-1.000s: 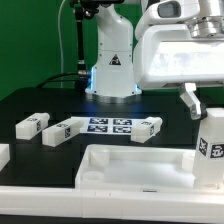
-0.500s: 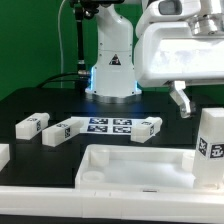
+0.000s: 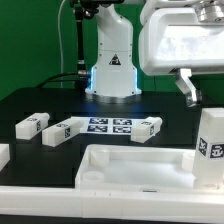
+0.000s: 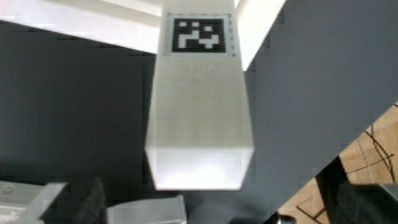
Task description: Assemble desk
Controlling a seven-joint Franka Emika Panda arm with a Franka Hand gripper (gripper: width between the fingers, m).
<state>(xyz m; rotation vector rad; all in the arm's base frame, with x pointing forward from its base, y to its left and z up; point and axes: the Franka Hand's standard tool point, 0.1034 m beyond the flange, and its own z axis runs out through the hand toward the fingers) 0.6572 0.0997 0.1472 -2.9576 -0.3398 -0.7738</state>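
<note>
In the exterior view, we found the desk top (image 3: 130, 168) lying rim-up at the front of the black table (image 3: 40, 100). One upright leg (image 3: 210, 145) stood at its corner on the exterior view's right, apparently seated there for fixing. Above it hung the gripper (image 3: 190, 95), its one visible finger (image 3: 186, 84) clear of the leg. The jaws were spread and held nothing, so we judged the leg stood on its own. Loose legs (image 3: 147, 126) lay flat beside the marker board (image 3: 105, 125), seemingly parked within reach for other corners. Each part carried a black-and-white square tag; we could read no words or brand.

In the wrist view, we looked straight down the upright leg (image 4: 196, 110), its tag (image 4: 198, 35) facing the camera; the fingers were not clear to us here
</note>
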